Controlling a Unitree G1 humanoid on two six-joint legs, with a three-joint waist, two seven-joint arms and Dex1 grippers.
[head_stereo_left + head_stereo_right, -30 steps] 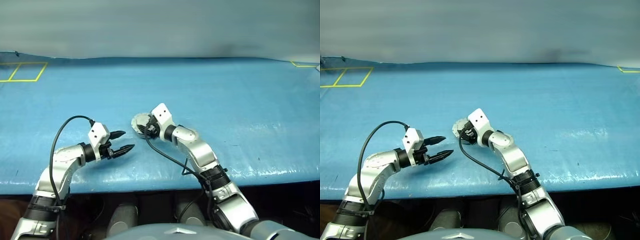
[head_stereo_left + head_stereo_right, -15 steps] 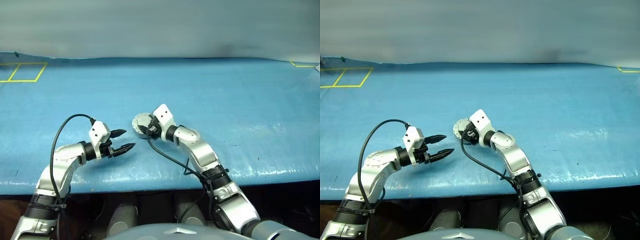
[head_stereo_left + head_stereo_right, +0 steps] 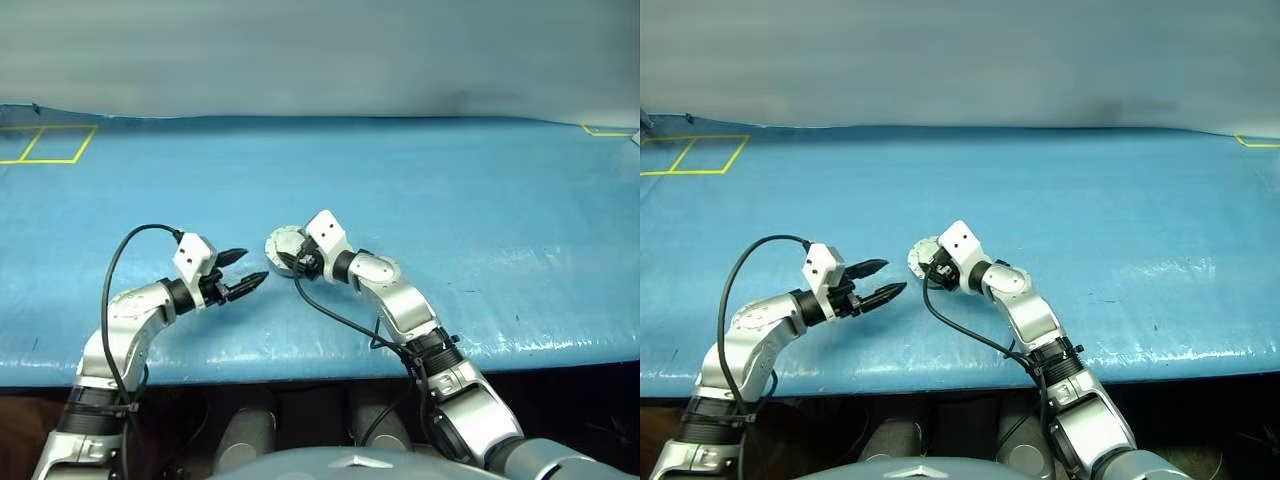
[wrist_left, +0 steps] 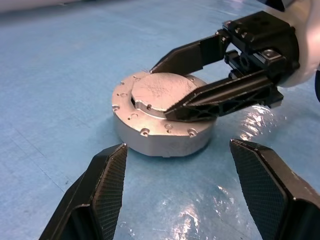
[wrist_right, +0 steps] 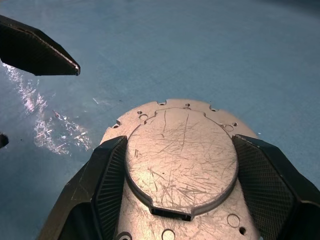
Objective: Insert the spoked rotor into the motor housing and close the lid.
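The motor housing [image 4: 160, 117] sits flat on the blue table [image 3: 480, 190], well in from the front edge and about mid-width, and its lid [image 5: 181, 160] is down on top, the plain scratched silver face looking up. It reads as one closed round puck with small holes around its rim.

The right gripper [image 4: 167, 92] is right on it. Its two black fingers reach over the top of the casing from the right, one along the far side of the raised disc, the other along the near side. The jaws are spread, with the raised centre of the lid between them. The fingertips lie against or just above the metal; I cannot tell which.

On the left, the left gripper [image 3: 242, 270] hangs just beside the housing, pointing right toward it. Its jaws are spread too, with nothing between them. A small strip of blue table separates its tips from the casing.

Yellow tape lines [image 3: 45, 145] mark a box at the far left corner of the table, well apart from the action.
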